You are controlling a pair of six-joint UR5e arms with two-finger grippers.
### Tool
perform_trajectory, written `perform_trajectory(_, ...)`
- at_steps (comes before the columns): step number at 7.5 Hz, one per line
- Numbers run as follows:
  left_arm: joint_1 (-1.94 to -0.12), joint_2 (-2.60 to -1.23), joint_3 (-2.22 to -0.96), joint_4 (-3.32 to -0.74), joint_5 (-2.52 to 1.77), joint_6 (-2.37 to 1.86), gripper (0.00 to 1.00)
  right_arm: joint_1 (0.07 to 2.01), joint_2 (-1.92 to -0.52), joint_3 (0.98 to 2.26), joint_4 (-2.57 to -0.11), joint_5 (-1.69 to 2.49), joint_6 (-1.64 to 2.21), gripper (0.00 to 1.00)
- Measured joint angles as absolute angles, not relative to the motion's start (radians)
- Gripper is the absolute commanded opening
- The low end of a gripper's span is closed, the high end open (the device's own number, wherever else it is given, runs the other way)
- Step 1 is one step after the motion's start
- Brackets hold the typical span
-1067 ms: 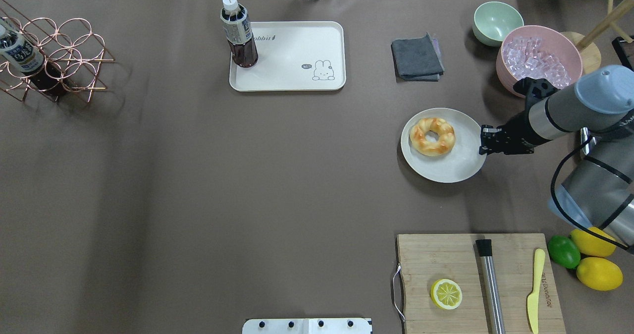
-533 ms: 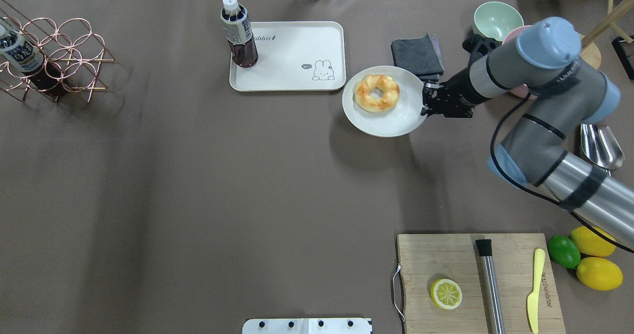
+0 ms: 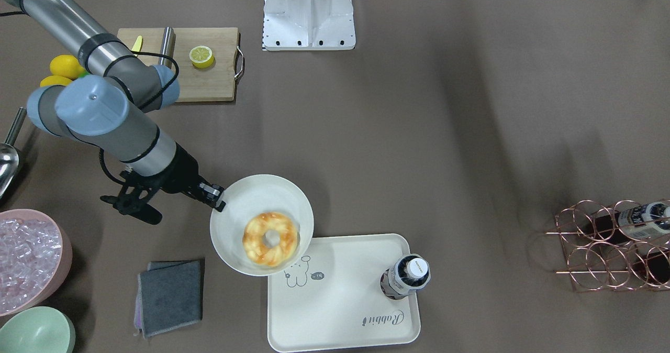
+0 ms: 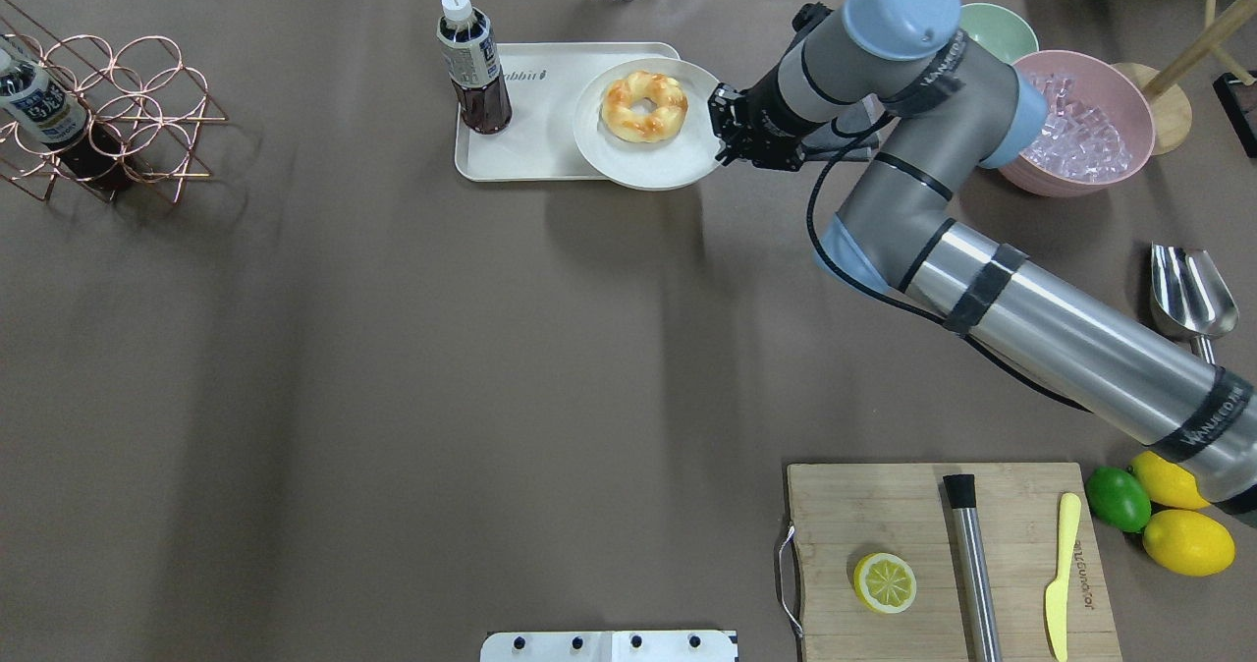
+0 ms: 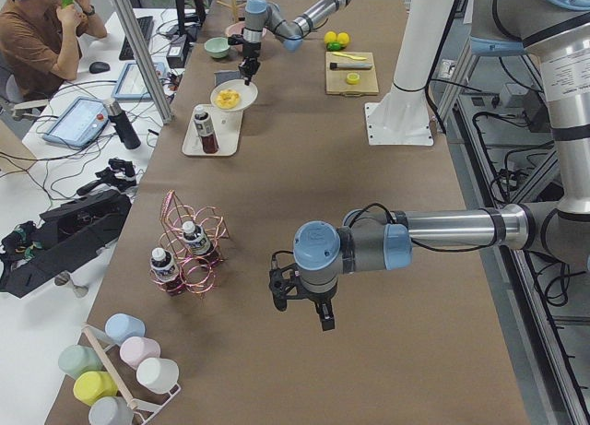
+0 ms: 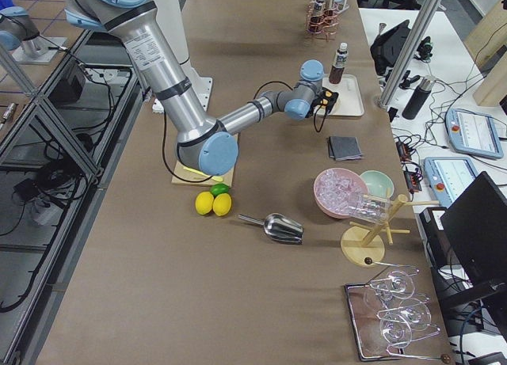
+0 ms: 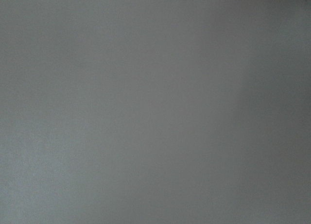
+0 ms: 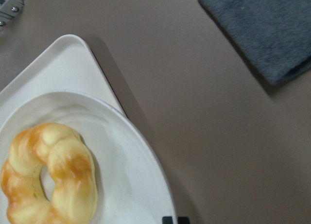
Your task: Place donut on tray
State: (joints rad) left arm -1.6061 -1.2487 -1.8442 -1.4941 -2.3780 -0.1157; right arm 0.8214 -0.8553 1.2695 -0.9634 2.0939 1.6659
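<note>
The donut is a golden twisted ring lying on a round cream plate. My right gripper is shut on the plate's right rim and holds it above the right part of the cream tray. The plate hides the tray's rabbit drawing from overhead. The front view shows the donut, the plate, the tray and the right gripper. The right wrist view shows the donut, the plate and a tray corner. My left gripper hangs over bare table in the left side view only; I cannot tell whether it is open or shut.
A dark tea bottle stands on the tray's left end. A grey cloth, a pink ice bowl and a green bowl lie right of the tray. A copper bottle rack stands far left. A cutting board with a lemon half lies front right.
My right arm has carried the plate with the donut leftward and away from me, from the table's right side to above the tray's right part.
</note>
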Motion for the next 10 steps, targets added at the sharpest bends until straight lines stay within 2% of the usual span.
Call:
perform_trajectory(3, -1.605, -1.250, -1.844, -1.494, -2.378, -0.117, 0.98, 0.766, -0.704, 1.109, -0.962, 1.983, 1.766, 0.00)
perform_trajectory(10, -1.610, -1.247, -1.845, -1.494, -2.376, -0.113, 0.98, 0.740, -0.549, 0.864, -0.956, 1.888, 1.863, 0.00)
